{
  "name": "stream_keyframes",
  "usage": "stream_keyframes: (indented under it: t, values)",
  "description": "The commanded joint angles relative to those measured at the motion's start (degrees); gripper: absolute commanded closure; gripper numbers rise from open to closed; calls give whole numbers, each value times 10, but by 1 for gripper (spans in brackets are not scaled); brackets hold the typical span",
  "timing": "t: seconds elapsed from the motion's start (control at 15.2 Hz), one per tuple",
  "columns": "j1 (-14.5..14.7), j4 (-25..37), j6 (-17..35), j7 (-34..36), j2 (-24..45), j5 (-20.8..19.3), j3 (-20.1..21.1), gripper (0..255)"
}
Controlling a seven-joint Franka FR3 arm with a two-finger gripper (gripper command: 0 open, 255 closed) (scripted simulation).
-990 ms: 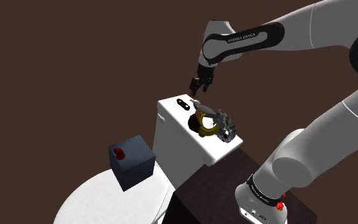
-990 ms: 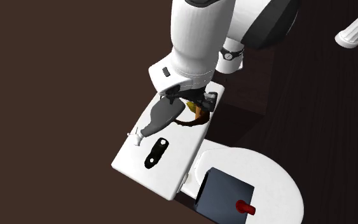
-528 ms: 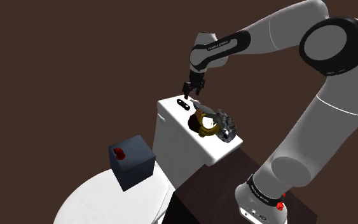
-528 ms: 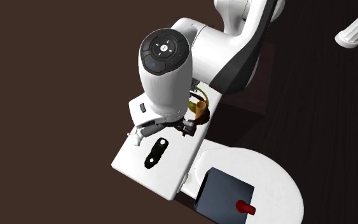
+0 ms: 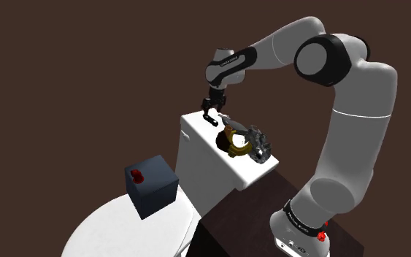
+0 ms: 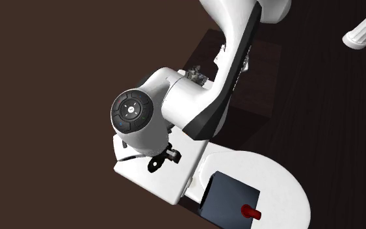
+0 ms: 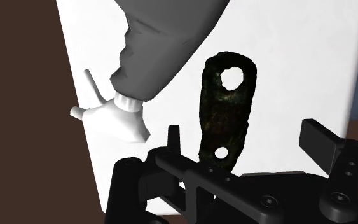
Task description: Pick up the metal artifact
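The gripper (image 5: 210, 111) hangs just over the white toilet tank (image 5: 196, 150), at the shoulder view's left end of its lid (image 7: 298, 51). So the step in hand is the reach down to the artifact (image 7: 227, 111). The artifact is a flat, dark strip with two holes, and it lies flat on the lid. The fingers (image 7: 317, 141) are spread apart and hold nothing. One end of the strip sits between them, but they do not touch it. I think the next move is to go straight down until a finger sits on each side of the strip, and then squeeze. The strip is thin and low, so the fingers must get very close to the lid, or they may slide over it. A grey bottle (image 7: 165, 44) with a white tip lies just beside the strip and should not get bumped. The wrist view shows the strip's shape and the gap on each side. The shoulder view shows instead how high the gripper is, and a blue box (image 5: 152, 186) well apart. In the second exterior view the arm (image 6: 175, 107) covers most of the lid.
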Motion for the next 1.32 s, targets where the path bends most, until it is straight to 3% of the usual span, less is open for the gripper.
stream_keyframes:
  t: [0.0, 0.46, 0.53, 1.25]
  values:
    - [-1, 4, 12, 0, 16, 3, 1, 0]
    - [-3, -3, 45, -3, 43, 8, 4, 0]
    - [-3, -3, 45, -2, 42, 8, 4, 255]
    - [-3, -1, 33, -2, 33, 7, 3, 255]
